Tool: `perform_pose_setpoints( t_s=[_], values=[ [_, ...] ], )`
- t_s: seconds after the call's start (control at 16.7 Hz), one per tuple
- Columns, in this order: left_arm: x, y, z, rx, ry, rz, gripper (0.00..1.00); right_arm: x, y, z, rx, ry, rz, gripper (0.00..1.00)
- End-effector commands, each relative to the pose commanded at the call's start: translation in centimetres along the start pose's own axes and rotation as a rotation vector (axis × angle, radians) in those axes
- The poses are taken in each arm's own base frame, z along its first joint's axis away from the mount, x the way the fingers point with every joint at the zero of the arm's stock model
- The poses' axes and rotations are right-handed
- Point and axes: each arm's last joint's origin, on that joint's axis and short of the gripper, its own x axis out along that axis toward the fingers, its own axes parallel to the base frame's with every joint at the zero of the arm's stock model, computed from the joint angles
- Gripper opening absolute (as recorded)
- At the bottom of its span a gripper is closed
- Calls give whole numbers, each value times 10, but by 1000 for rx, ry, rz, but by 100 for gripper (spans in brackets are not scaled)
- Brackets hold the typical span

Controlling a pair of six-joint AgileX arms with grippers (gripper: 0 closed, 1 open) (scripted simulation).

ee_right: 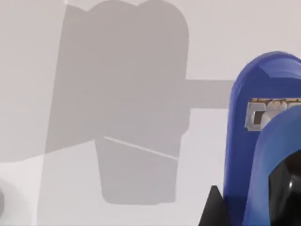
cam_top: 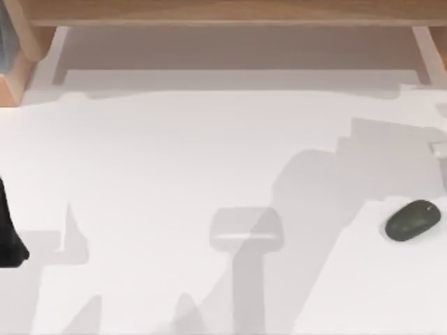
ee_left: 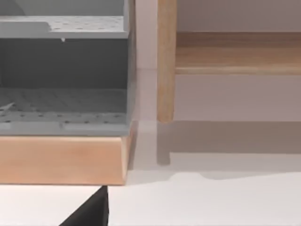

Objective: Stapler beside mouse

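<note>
The mouse point(cam_top: 413, 220), a dark grey-green oval, lies on the white table near the right edge. The bright blue stapler point(ee_right: 256, 141) shows very close in the right wrist view, hanging above the table with its metal staple slot visible. My right gripper point(ee_right: 251, 205) is shut on it, and one black fingertip point(ee_right: 214, 209) shows beside the blue body. A shadow shaped like an arm and gripper falls on the table's middle point(cam_top: 246, 230). My left arm point(cam_top: 8, 237) stays parked at the table's left edge.
A wooden frame point(cam_top: 230, 14) runs along the back of the table. At the back left stands a grey perforated shelf unit point(ee_left: 63, 75) on a wooden base point(ee_left: 61, 160), next to a wooden post point(ee_left: 165, 61).
</note>
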Motion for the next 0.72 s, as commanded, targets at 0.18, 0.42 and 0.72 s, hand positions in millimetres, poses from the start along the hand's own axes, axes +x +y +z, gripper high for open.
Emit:
perform_pose_setpoints(
  t_s=[0.18, 0.42, 0.72],
  values=[
    [0, 0, 0, 0, 0, 0, 100, 8, 54, 28, 18, 50, 7, 0],
    [0, 0, 0, 0, 0, 0, 100, 13, 106, 58, 66, 53, -11, 0],
    [0, 0, 0, 0, 0, 0, 100, 4, 132, 83, 135, -34, -37, 0]
  ],
)
